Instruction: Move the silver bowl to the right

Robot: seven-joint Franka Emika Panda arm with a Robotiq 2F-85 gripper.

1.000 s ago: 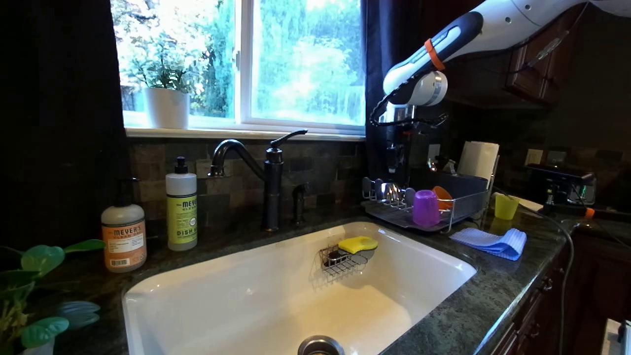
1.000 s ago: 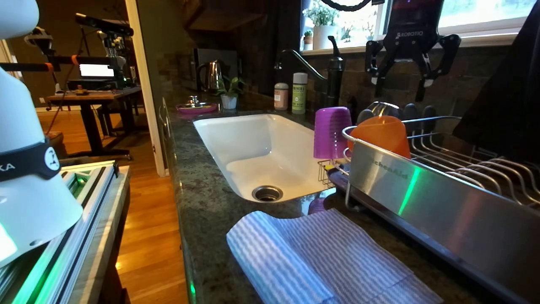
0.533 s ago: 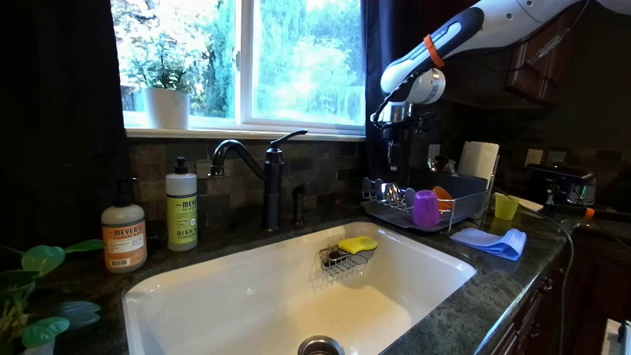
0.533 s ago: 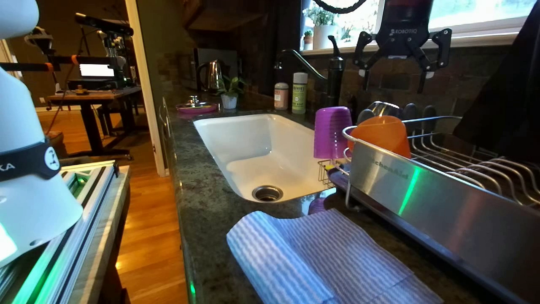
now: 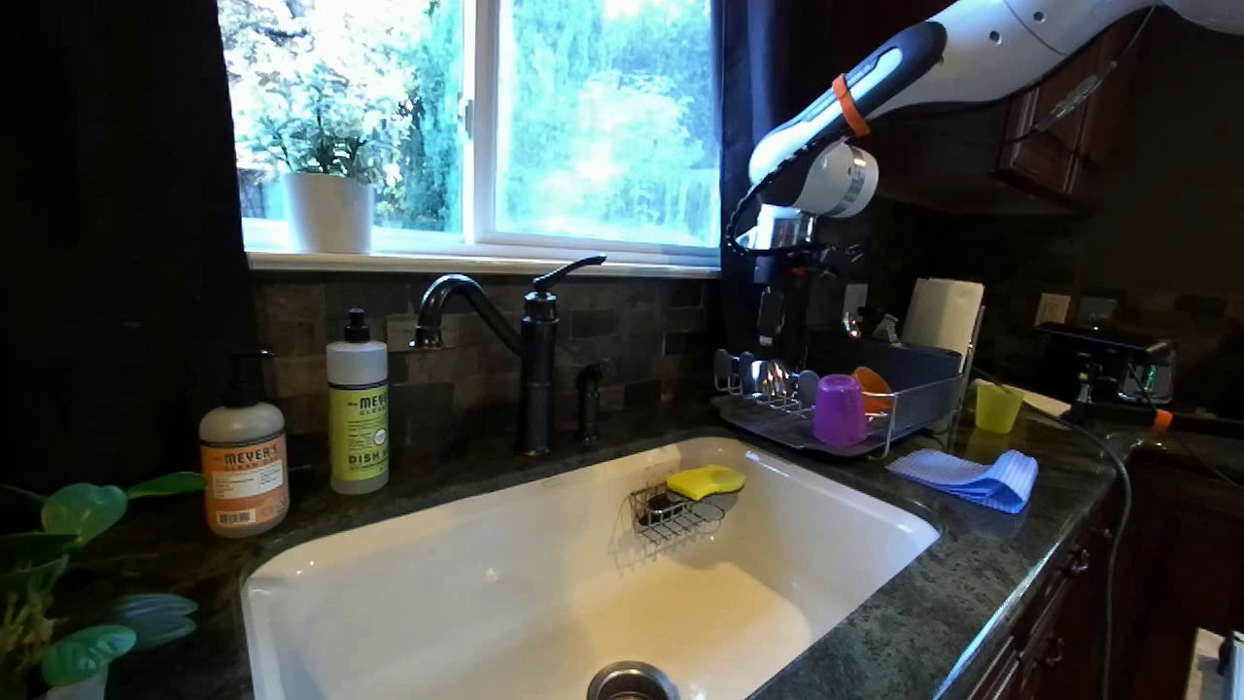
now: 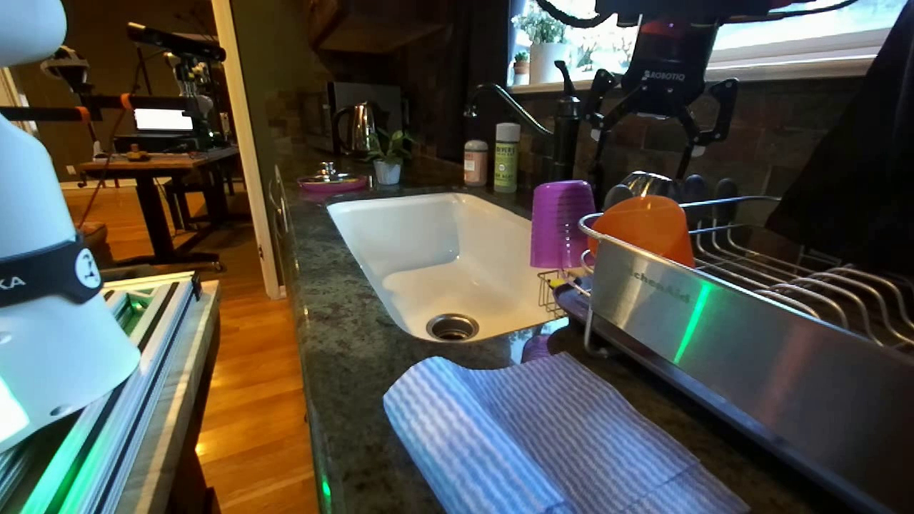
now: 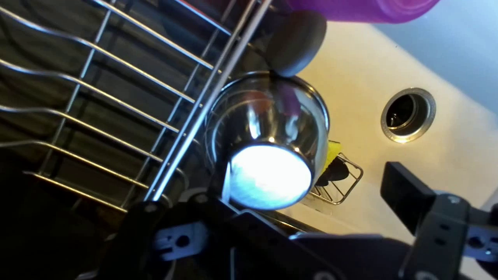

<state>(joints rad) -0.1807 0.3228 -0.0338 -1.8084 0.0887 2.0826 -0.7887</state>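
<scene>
Wrist view: the gripper [image 7: 309,177] has its jaws spread wide and holds only air. The dark finger at eight o'clock of the silver bowl [image 7: 268,116] overlaps its edge, but I cannot tell whether they touch; the finger at four o'clock stands apart. The bowl, its base facing the camera and washed out by glare, lies at the edge of the dish rack [image 6: 757,350], whose wires spread at nine o'clock. At one o'clock the purple cup [image 7: 362,9] is cut off; the sponge [image 7: 332,152], at three, is mostly hidden. In an exterior view the orange vessel [image 6: 643,230] covers the bowl's lower part.
</scene>
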